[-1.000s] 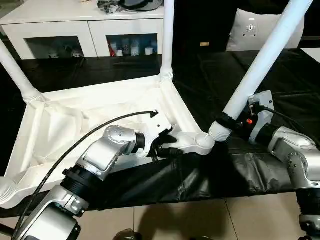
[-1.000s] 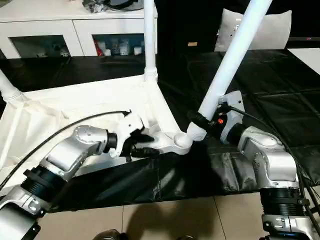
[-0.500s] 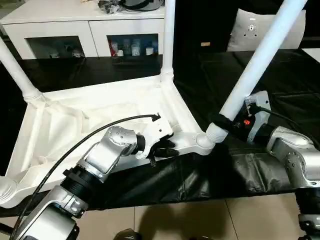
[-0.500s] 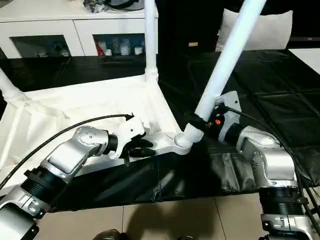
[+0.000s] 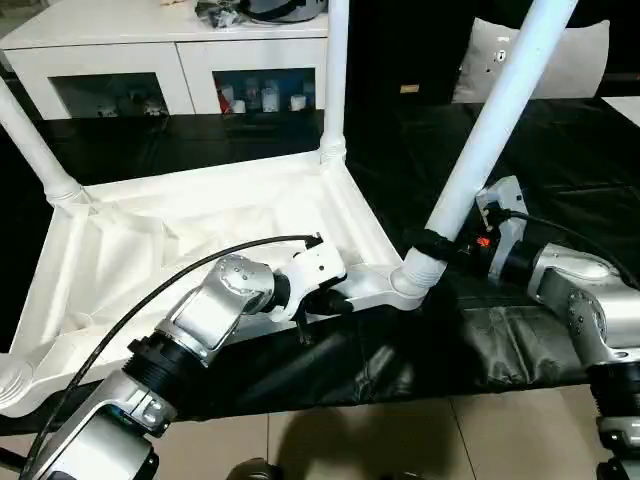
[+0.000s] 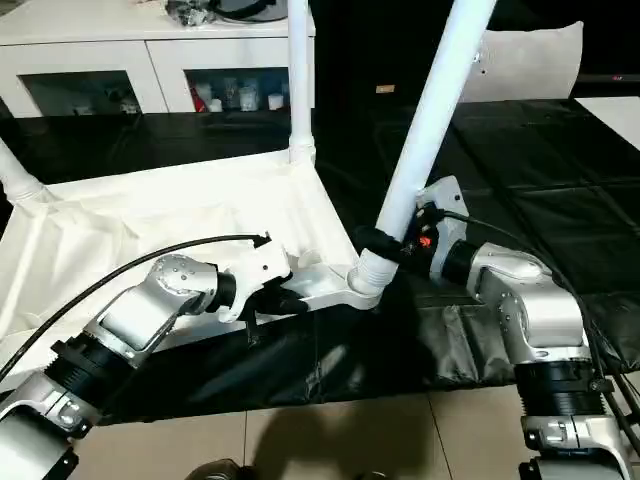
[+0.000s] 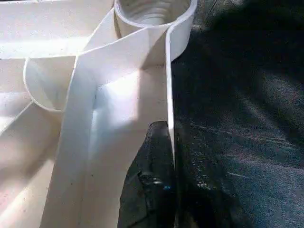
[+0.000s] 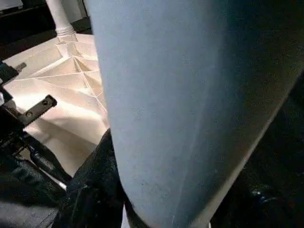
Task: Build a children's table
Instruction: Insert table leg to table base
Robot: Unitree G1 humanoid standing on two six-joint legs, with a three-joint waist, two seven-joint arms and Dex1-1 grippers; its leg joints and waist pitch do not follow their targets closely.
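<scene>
**Steadying the tabletop while the leg meets its corner socket**

We pin the tabletop [image 5: 200,225] with our left hand [image 5: 325,295], whose fingers [image 7: 152,156] are clenched on the thin side wall next to the near corner socket [image 5: 405,290]. One finger lies inside the wall and the other outside, so we judge the grip is there to stop the top sliding or lifting as the leg is pressed in.

Our right hand [image 6: 385,245] grasps the leg [image 6: 420,130] low down, just above the socket, with its dark fingers wrapped around the tube. Holding so close to the socket gives us control of the tip. The leg leans away from the tabletop, and its flared end sits at the socket's mouth; we cannot tell whether it is fully seated.

The tabletop lies upside down on the black surface [image 5: 560,140], its near edge at the surface's front edge. It is white plastic with raised ribs crossing its underside and rounded corners. Two more legs [image 5: 335,80] stand upright in the far sockets, and a white cabinet [image 5: 130,60] stands beyond the tabletop.
</scene>
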